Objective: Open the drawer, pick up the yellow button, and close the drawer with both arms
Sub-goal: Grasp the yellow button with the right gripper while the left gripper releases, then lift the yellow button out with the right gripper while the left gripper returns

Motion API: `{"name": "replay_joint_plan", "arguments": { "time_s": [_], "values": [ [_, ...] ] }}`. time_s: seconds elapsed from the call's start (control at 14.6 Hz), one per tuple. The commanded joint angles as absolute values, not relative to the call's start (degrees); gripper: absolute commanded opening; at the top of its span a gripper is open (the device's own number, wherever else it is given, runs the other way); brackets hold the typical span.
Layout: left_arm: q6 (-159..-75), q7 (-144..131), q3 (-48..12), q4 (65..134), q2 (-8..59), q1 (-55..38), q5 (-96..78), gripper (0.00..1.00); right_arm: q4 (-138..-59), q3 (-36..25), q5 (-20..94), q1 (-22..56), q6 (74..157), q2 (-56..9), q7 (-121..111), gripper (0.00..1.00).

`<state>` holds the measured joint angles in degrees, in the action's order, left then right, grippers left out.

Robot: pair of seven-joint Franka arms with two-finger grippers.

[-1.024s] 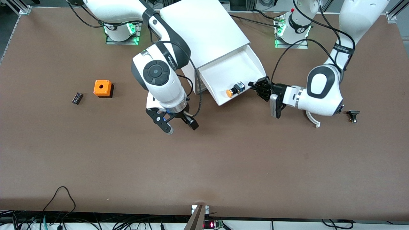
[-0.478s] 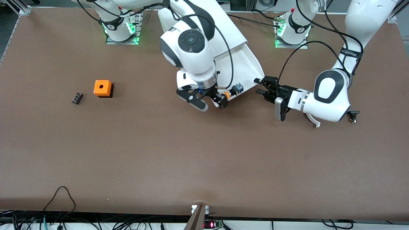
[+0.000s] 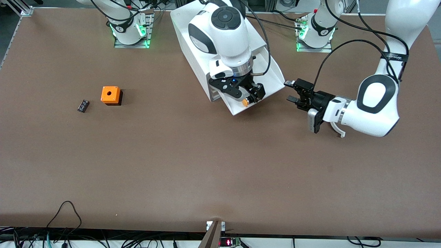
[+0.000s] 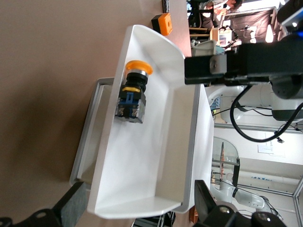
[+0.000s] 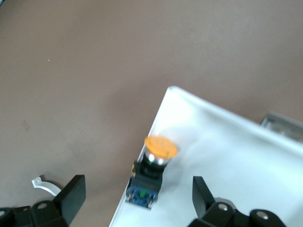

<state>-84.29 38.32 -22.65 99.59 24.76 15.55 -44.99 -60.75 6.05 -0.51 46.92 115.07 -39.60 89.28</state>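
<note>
Right pincer (image 3: 244,93) is hovering released over the pulled-out drawer (image 3: 267,74), fingers straddling the button (image 4: 132,92) lying directly beneath, near the drawer's front wall. Left pincer (image 3: 291,91) is drawing back released just beside the drawer, above the table (image 3: 206,165).

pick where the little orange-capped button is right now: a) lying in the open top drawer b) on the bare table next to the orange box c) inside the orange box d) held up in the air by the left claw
a: the button lies on the floor of the pulled-out drawer, close to its front wall, with the right claw open over it and not yet closed on it; the left claw is off to the side of the drawer.
</note>
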Motion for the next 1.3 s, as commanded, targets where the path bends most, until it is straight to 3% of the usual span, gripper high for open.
{"name": "replay_joint_plan", "arguments": {
  "time_s": [0.0, 0.48, 0.55, 0.61, 0.82, 0.89, 1.23],
  "values": [
    [-81.5, 35.3, -23.0, 93.9, 25.0, 16.6, -36.4, 1.00, -58.5, 5.7, -0.3, 47.7, 116.4, -41.7, 96.0, 1.00],
    [-79.7, 26.6, -23.8, 84.5, 24.9, 15.6, -17.3, 1.00, -58.9, 5.6, -0.4, 49.5, 120.2, -45.9, 99.3, 1.00],
    [-79.6, 25.1, -24.1, 83.2, 24.8, 15.3, -15.1, 1.00, -58.9, 5.6, -0.1, 49.5, 119.8, -45.9, 99.1, 0.96],
    [-79.5, 23.1, -24.1, 82.1, 24.5, 14.7, -13.6, 1.00, -58.7, 5.7, -0.1, 49.4, 118.8, -45.7, 99.1, 0.80],
    [-78.7, 20.9, -24.2, 78.2, 23.9, 12.9, -5.6, 1.00, -58.6, 5.9, -0.1, 49.6, 118.0, -45.2, 98.9, 0.08],
    [-78.8, 21.0, -24.1, 76.5, 23.9, 12.0, -2.5, 1.00, -58.6, 5.9, -0.1, 49.6, 117.6, -45.1, 99.0, 0.00],
    [-81.8, 22.1, -23.7, 71.5, 24.6, 11.8, 2.0, 1.00, -58.4, 6.0, -0.1, 49.7, 113.9, -42.6, 98.9, 0.00]
  ]
}}
